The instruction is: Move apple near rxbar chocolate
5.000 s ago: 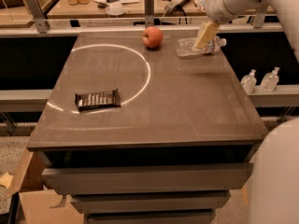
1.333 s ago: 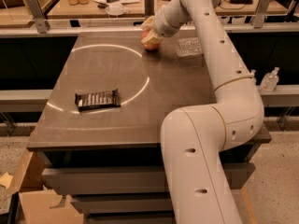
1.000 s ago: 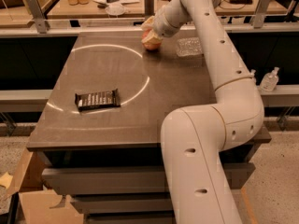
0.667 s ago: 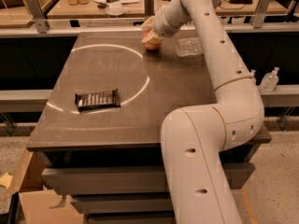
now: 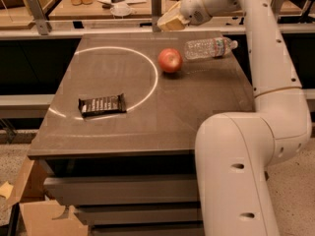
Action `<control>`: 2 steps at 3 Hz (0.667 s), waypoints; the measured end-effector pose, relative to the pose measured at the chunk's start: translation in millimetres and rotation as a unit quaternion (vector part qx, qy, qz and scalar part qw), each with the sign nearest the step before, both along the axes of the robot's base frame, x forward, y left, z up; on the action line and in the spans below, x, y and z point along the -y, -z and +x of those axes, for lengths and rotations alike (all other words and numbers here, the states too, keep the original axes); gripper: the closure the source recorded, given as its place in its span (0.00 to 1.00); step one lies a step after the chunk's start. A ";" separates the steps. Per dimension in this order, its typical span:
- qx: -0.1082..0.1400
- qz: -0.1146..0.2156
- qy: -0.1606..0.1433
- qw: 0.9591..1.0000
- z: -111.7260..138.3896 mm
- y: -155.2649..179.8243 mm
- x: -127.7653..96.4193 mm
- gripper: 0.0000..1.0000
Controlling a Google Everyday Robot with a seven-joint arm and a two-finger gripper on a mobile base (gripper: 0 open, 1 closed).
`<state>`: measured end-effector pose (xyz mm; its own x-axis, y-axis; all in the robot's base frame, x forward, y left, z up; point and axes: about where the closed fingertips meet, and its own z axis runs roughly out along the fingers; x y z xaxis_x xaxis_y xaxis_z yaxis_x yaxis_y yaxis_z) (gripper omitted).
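The apple (image 5: pixel 170 60), round and red-orange, sits on the brown table (image 5: pixel 147 127) toward the far right, just outside a white ring of light. The rxbar chocolate (image 5: pixel 102 104), a dark flat bar with pale lettering, lies at the near left on the ring's edge, well apart from the apple. My gripper (image 5: pixel 170 22) hangs above the table's far edge, behind and above the apple, not touching it.
A clear plastic water bottle (image 5: pixel 209 47) lies on its side right of the apple. My white arm (image 5: pixel 266 82) rises along the table's right side. A rail and cluttered bench stand behind the table. A cardboard box (image 5: pixel 34 215) sits on the floor at the lower left.
The gripper was down on the apple at the far edge. Now the apple sits free, a little nearer and to the right, and the gripper is up and off it.
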<state>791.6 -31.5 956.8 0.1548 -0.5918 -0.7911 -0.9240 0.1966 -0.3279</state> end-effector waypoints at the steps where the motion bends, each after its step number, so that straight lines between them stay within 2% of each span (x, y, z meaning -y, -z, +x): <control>1: -0.029 0.088 0.008 0.996 -24.2 -48.0 12.9 1.00; 2: -0.030 0.112 0.017 0.993 -42.1 -76.9 33.6 0.83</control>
